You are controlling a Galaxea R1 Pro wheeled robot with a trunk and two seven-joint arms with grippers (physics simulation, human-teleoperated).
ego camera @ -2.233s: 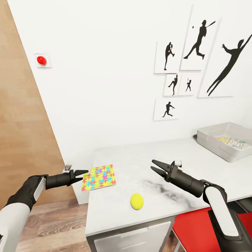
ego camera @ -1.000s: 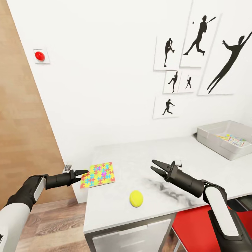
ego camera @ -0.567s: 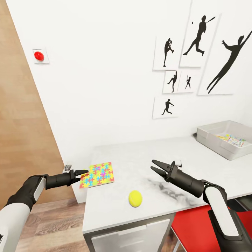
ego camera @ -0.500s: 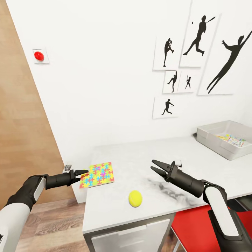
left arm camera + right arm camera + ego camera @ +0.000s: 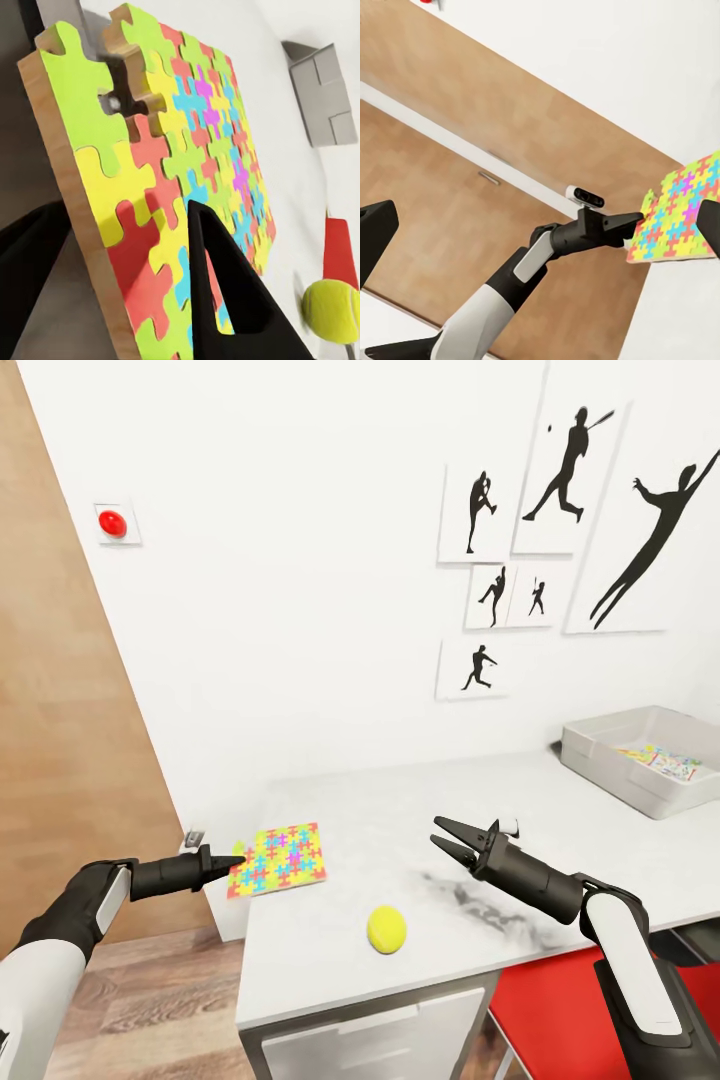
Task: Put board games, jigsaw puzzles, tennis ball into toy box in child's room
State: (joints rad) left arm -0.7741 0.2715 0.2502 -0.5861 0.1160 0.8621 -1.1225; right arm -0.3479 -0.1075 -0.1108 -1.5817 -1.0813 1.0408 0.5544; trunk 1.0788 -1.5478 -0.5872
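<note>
The jigsaw puzzle (image 5: 277, 859) (image 5: 202, 150) (image 5: 679, 217), a flat square covered in bright interlocking pieces, lies at the table's (image 5: 420, 800) left end with its near corner past the edge. My left gripper (image 5: 232, 859) (image 5: 120, 217) (image 5: 634, 223) is shut on that overhanging edge, one finger above and one below. The yellow tennis ball (image 5: 387, 929) (image 5: 330, 309) rests near the table's front edge. My right gripper (image 5: 440, 838) hovers open over the table, right of the ball, holding nothing. The grey toy box (image 5: 600, 758) stands at the far right with a colourful box (image 5: 665, 762) inside.
A red chair (image 5: 570, 1000) sits under the table by my right arm. A wooden panel (image 5: 60, 760) rises at the left above a plank floor (image 5: 150, 1000). Black baseball posters (image 5: 570, 510) and a red button (image 5: 112, 523) hang on the white wall.
My left gripper's fingers have closed on the jigsaw puzzle's edge. The camera shifted slightly earlier on; the right arm and the ball have stayed put.
</note>
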